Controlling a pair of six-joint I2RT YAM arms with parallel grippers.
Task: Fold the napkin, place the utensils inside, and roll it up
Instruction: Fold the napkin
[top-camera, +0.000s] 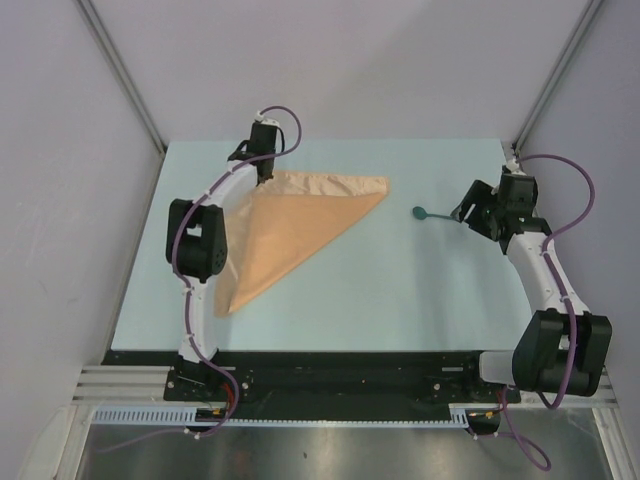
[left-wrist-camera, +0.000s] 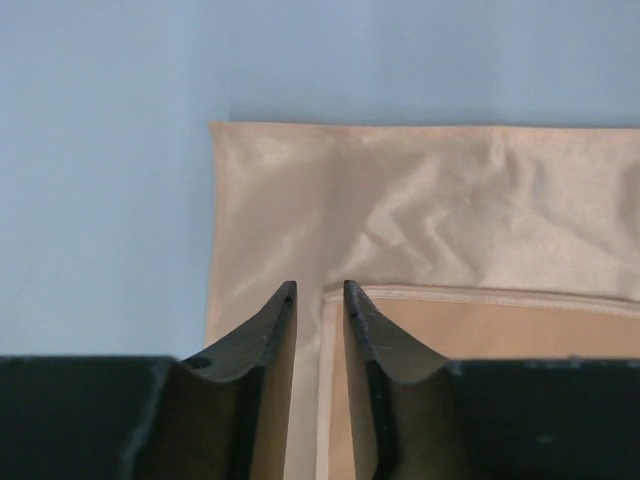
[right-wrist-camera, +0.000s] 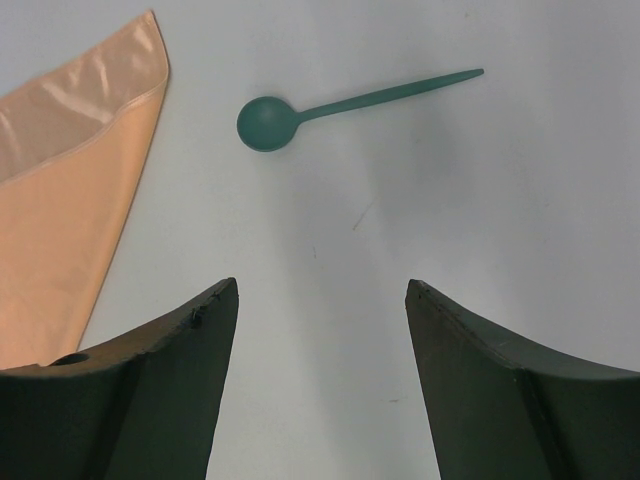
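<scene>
The pale blue bench (top-camera: 400, 290) carries the peach napkin (top-camera: 300, 215), folded into a triangle. The left hand (left-wrist-camera: 318, 290) hovers over the napkin's far left corner, its fingers a narrow gap apart above a folded hem. The right hand (right-wrist-camera: 320, 285), well right of the napkin, stands wide and empty. The teal spoon (right-wrist-camera: 265, 123) lies right of the napkin, between it and that hand.

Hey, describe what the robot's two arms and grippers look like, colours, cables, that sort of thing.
Both the left arm and right arm have white tube links between chunky black joint housings, on black bases. A purple cable loops along each. The left gripper and right gripper each have two dark, curved fingers tapering to narrow tips.
</scene>
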